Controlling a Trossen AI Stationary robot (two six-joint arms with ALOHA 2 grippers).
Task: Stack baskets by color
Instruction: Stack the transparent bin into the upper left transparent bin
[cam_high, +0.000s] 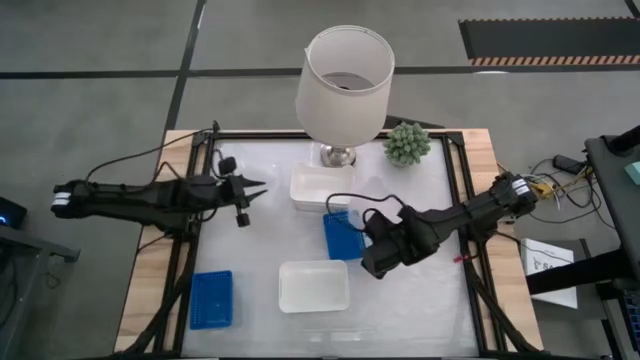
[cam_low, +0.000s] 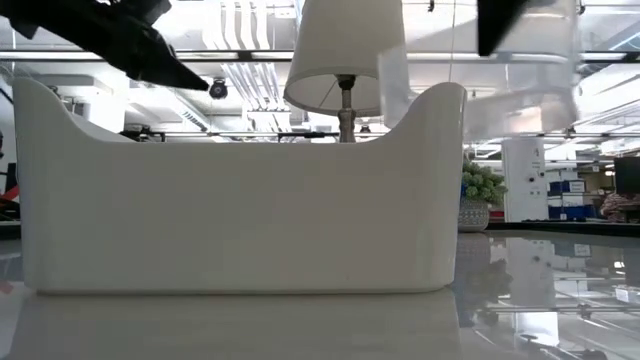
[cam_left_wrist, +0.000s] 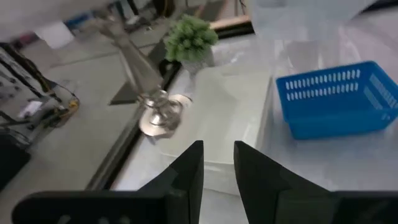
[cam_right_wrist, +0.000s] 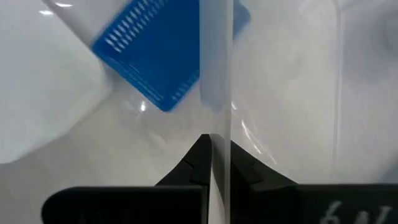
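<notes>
- Right wrist view showed my right gripper (cam_right_wrist: 211, 149) clenched on a clear container (cam_right_wrist: 214, 74) wall.
- Blue basket (cam_right_wrist: 158, 53) lay just ahead, beyond my fingertips, long axis slanting.
- My left gripper (cam_left_wrist: 217, 165), slightly parted, empty, waited farther off.

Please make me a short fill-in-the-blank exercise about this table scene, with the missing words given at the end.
1. The basket lying alone on the left arm's side of the table is ___ in colour.
2. The right gripper is shut on the thin wall of a ___ container.
3. The small green plant stands beside the ___.
4. The left gripper is open and holds ___.

Missing words: blue; clear; lamp; nothing.
</notes>
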